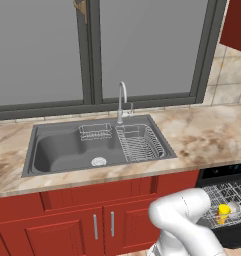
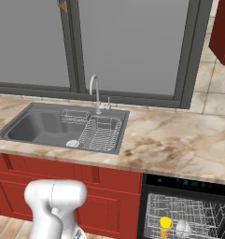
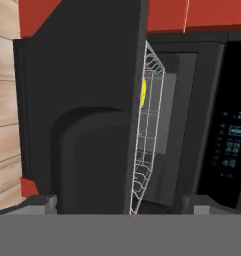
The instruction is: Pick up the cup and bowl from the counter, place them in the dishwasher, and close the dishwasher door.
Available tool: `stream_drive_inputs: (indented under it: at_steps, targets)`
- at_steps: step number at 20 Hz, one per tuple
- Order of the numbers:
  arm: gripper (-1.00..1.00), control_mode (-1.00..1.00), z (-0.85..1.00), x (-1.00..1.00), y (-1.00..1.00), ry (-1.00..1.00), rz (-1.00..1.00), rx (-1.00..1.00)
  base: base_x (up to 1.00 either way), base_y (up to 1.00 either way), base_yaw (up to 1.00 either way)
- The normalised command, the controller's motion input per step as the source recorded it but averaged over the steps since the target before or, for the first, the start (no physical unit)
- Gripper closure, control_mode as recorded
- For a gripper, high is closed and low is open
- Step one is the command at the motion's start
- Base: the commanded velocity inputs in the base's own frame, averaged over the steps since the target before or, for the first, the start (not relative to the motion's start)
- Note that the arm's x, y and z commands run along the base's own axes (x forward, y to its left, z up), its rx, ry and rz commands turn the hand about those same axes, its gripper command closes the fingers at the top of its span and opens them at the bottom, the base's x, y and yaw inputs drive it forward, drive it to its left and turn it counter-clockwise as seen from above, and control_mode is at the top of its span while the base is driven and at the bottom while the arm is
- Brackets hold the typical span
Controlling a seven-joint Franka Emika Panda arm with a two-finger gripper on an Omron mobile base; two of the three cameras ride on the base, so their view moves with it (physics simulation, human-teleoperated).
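The black dishwasher [image 2: 188, 186] stands open under the marbled counter [image 2: 179, 144], its wire rack [image 2: 193, 217] pulled forward. A yellow cup [image 2: 165, 226] and a pale bowl [image 2: 182, 227] sit side by side in that rack; both base views show the cup [image 1: 223, 212] and bowl [image 1: 234, 206]. The hand view is rolled sideways. There my gripper [image 3: 119, 206] is open, its fingertips [image 3: 41, 202] wide apart. It is close up against the dishwasher door [image 3: 82, 100]. The rack [image 3: 147, 130] appears edge-on beside the door, with a sliver of the yellow cup [image 3: 143, 93] behind it.
A grey steel sink [image 1: 67, 147] with a drying rack [image 1: 139, 142] and tap [image 1: 122, 102] is set in the counter left of the dishwasher. Red cabinet doors [image 1: 72, 227] run below it. The teal control strip [image 3: 232, 145] sits on the dishwasher's top edge. Wooden floor [image 3: 4, 125] lies beyond the door.
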Motion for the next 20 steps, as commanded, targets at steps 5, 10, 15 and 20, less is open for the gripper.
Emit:
stream_drive_inputs:
  at_steps: [5,10,15,20]
  targets:
    - [-1.0,-1.0,-0.89,-0.06,-0.15,-0.2,-0.04,-0.05,0.0,0.0,0.0]
    - [-1.0,-1.0,-0.95,-0.03,-0.18,-0.2,-0.03,-0.08,0.0,0.0,0.0]
    - [-1.0,-1.0,-0.95,0.0,-0.23,-0.19,-0.02,-0.09,0.0,0.0,0.0]
    - [-1.0,-1.0,-0.93,0.0,-0.22,-0.18,0.0,-0.06,0.0,0.0,0.0]
